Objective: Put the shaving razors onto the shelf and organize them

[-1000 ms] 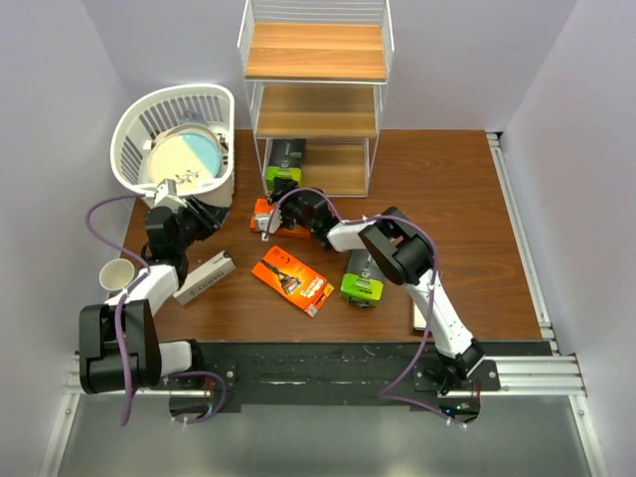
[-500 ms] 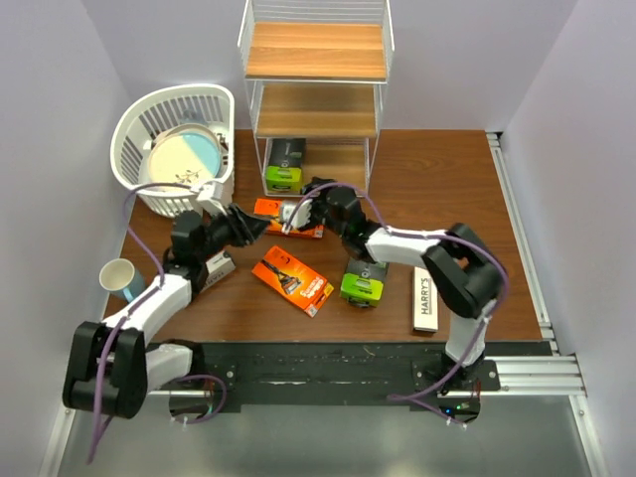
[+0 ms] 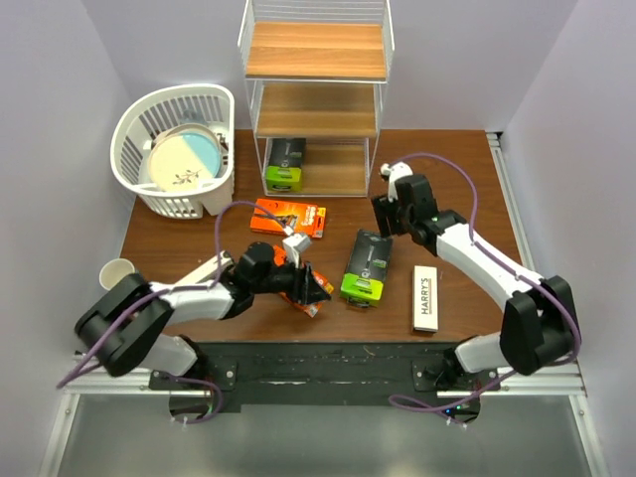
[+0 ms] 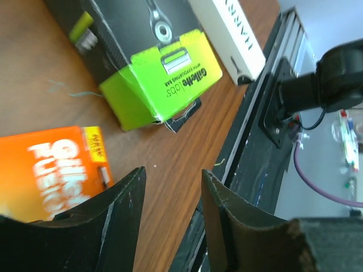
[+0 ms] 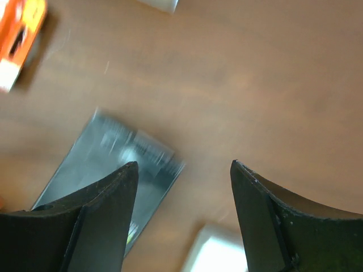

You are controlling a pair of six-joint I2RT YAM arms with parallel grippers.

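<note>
**Desk:** Stock check. Shelf first.

**Operator:** Shelf (image 3: 315, 52): 3 tiers, standing at the far edge of the bench (image 3: 447, 199), about centre. I count 1 shelved black-and-lime pack (image 3: 284, 165) on its bottom board, left side.

**Desk:** Loose razors?

**Operator:** 5 on the bench.
- Far orange box (image 3: 289, 218): flat, just in front of the shelf.
- Near orange box (image 4: 51, 164): around the middle of the near edge, partly under my left arm.
- Loose black-and-lime pack (image 3: 364, 265): flat, just right of that box, lime end toward the near edge.
- HARRY'S box (image 3: 426, 298): right of that pack and apart from it, lying lengthwise toward the near edge.
- Second white box (image 3: 212, 266): toward the near-left corner; only a sliver shows past my left arm.

**Desk:** End effectors?

**Operator:**
- Left end effector (image 4: 173, 173): low beside the near orange box, fingers apart, bare bench between them. The box sits just outside 1 finger.
- Right end effector (image 5: 183, 164): above the bench just right of the shelf's front corner, fingers wide apart, nothing between them. Its view is blurred.

**Desk:** Other items?

**Operator:** 1 white slatted basket (image 3: 174, 204) holding a plate (image 3: 184, 159), far-left corner. 1 cup (image 3: 116, 271), left edge.
</note>
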